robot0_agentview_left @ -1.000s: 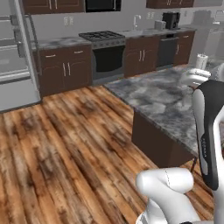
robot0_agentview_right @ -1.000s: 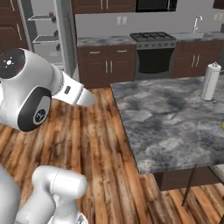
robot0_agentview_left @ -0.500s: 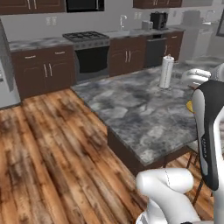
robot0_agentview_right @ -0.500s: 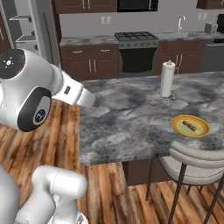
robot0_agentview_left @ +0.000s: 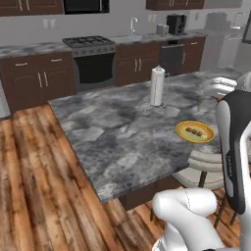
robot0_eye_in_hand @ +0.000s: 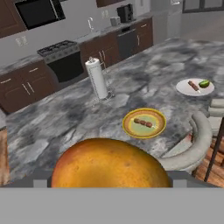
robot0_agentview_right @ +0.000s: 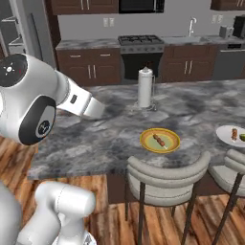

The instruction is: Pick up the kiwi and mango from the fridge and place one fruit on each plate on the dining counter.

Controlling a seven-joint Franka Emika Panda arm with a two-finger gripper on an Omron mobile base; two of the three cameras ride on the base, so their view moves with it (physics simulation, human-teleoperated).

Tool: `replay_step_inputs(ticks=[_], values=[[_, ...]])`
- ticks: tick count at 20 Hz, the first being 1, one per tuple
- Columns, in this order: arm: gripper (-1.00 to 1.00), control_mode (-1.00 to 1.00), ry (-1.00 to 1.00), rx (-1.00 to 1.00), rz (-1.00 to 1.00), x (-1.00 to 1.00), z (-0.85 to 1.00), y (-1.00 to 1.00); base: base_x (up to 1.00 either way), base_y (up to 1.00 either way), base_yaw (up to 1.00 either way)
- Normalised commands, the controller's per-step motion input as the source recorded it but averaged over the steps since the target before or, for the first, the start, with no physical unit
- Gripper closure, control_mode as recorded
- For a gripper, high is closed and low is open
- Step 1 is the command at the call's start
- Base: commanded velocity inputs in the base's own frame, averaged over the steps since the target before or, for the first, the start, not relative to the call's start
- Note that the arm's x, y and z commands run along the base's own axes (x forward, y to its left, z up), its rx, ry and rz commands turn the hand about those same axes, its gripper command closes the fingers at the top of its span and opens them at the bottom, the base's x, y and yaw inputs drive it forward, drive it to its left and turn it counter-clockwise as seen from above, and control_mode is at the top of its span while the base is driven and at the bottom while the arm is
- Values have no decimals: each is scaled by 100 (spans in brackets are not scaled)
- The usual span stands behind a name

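Up front, grey marbled counter spreading wide, paper towel roll upright on it, mango filling the claw's grip, close to the hand camera, yellow plate just beyond it, white plate farther off, kiwi lying on its rim.

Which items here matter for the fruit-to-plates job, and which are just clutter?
Job items:
- mango, held at the end effector
- yellow plate, skewer on it
- white plate, with a skewer and a small green fruit, likely the kiwi
- dining counter

Just lying about:
- paper towel roll
- stools
- stove
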Motion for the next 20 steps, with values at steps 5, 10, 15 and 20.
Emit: replay_step_inputs(ticks=[5, 10, 15, 20], values=[[100, 100, 0, 0, 0, 0, 0, 0, 2, -93, 31], [100, 100, 0, 0, 0, 0, 0, 0, 10, -82, 38], [100, 100, 0, 0, 0, 0, 0, 0, 36, -53, 30], [100, 100, 0, 0, 0, 0, 0, 0, 79, -29, 25]])
